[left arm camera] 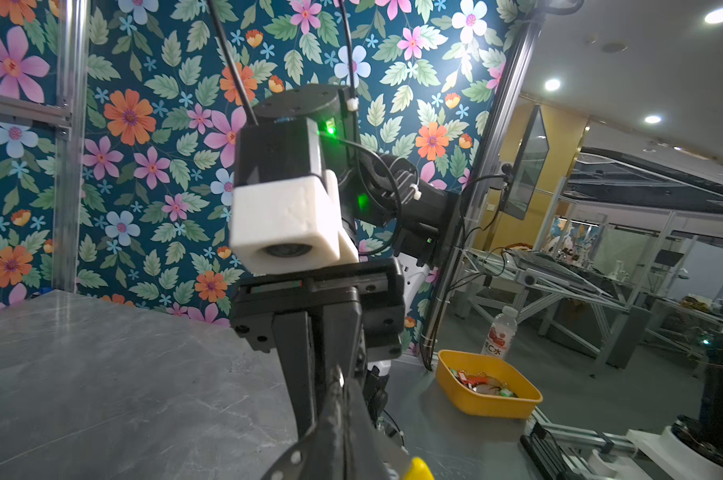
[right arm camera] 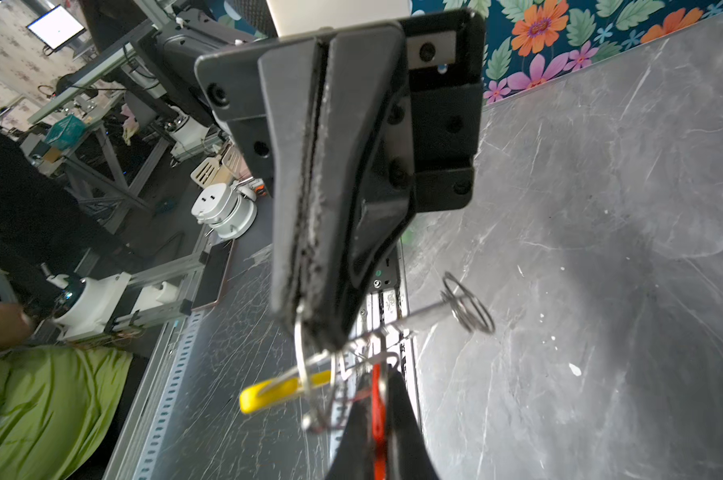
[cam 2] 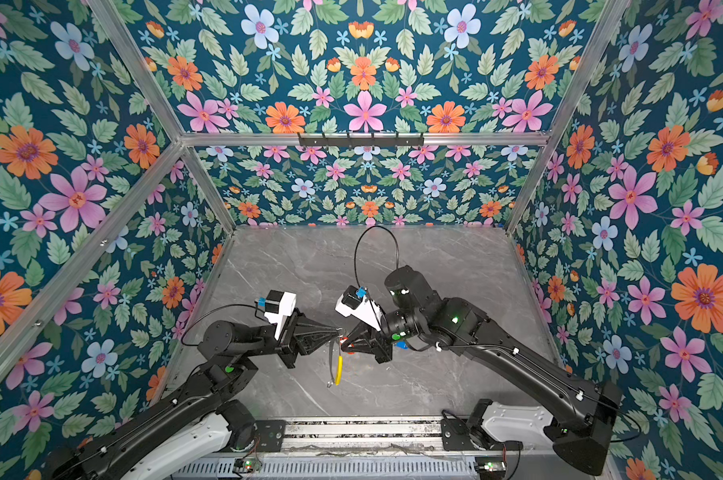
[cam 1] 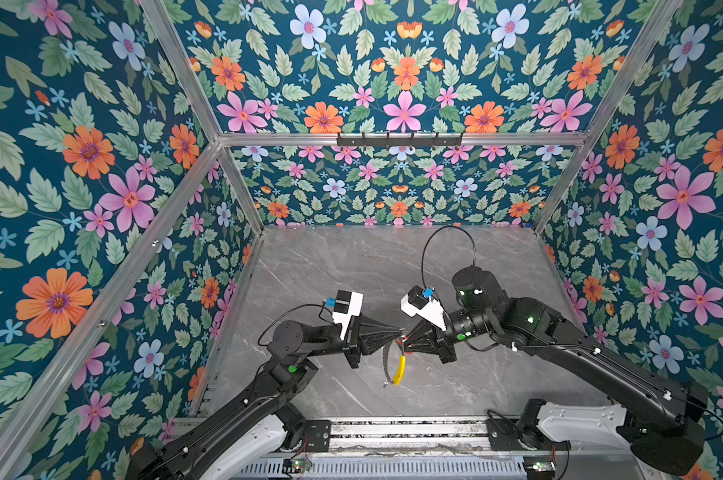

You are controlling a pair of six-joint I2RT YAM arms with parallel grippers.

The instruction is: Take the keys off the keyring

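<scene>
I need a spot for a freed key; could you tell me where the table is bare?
Bare: the far stretch of the table up to the back wall, and the strip between the right arm and the front rail. Crowded: front centre, where the left tool and right tool meet at the hanging keyring.

My left gripper (cam 1: 401,331) is matt black plastic; the keyring (cam 1: 400,368), bright metal with a yellow plastic arc; table (cam 1: 330,266) smooth, marbled.
</scene>
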